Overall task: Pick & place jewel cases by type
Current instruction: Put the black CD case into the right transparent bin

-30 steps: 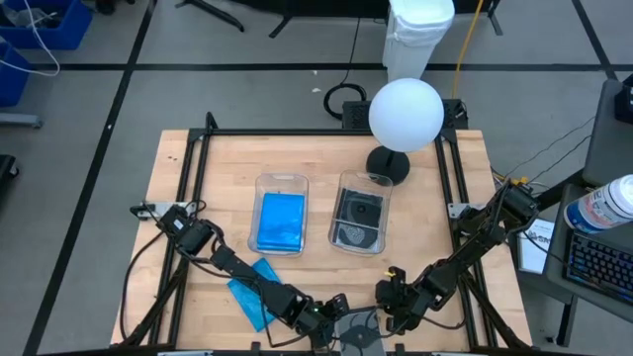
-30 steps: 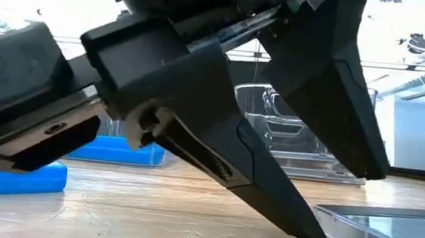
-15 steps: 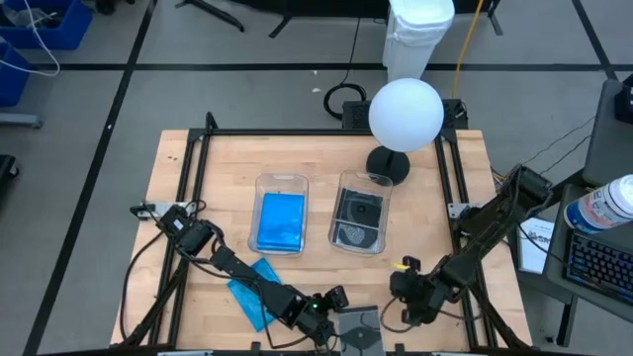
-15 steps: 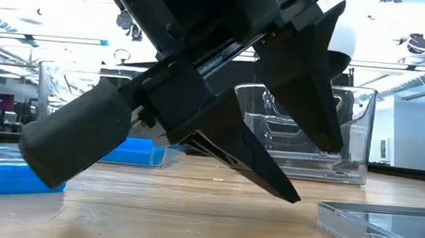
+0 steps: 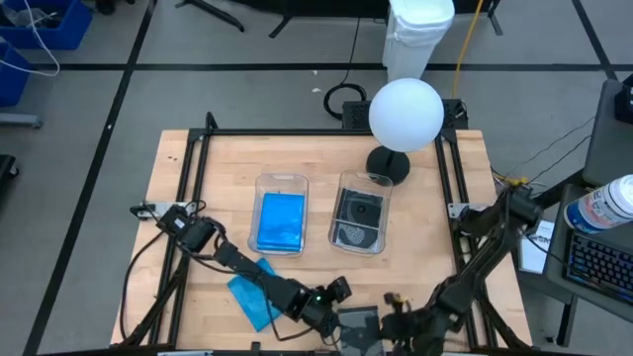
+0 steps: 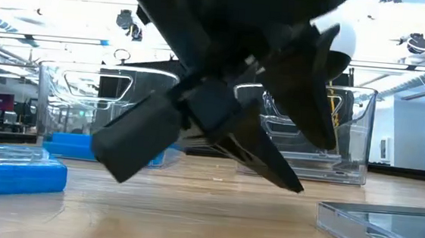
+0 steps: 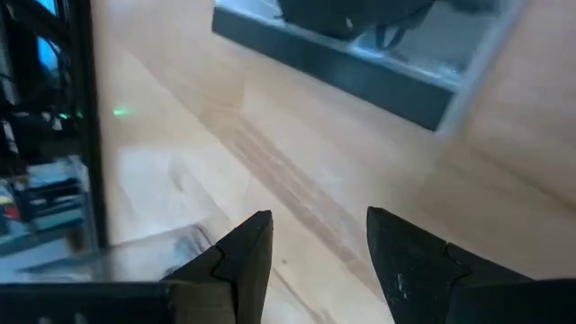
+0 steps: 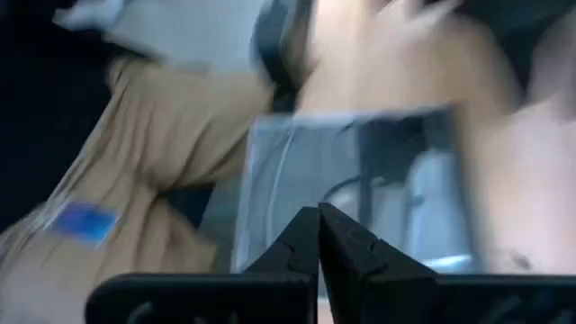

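Sorting looks part done to me: the left bin (image 5: pixel 282 220) already holds a blue case (image 5: pixel 281 221), and the right bin (image 5: pixel 360 212) holds a clear case (image 5: pixel 357 218) with its disc showing, each type in its own bin near the middle of the bench (image 5: pixel 178 188). Two cases are left out on the bare wood at the near edge, as far as I can see. One is a loose blue case (image 5: pixel 249 291) lying flat beside my left arm, just short of the left bin; the other is a grey case (image 5: pixel 358 327) lying flat between my two end effectors at the very front. My left end effector (image 5: pixel 333 293) sits right beside that grey case with its fingers (image 7: pixel 241 256) parted to a moderate gap and nothing between them; its wrist view shows only wood in the gap and a case edge off to one side. My right end effector (image 5: pixel 394 314) is raised at the other side of the grey case, its fingers (image 8: pixel 318 241) pressed fully together on nothing, pointing at the case's flat face. I judge half the work is left: the grey case belongs with the clear one on the right, the loose blue one with its mate on the left. I cannot tell whether more cases lie out of sight below the front edge.
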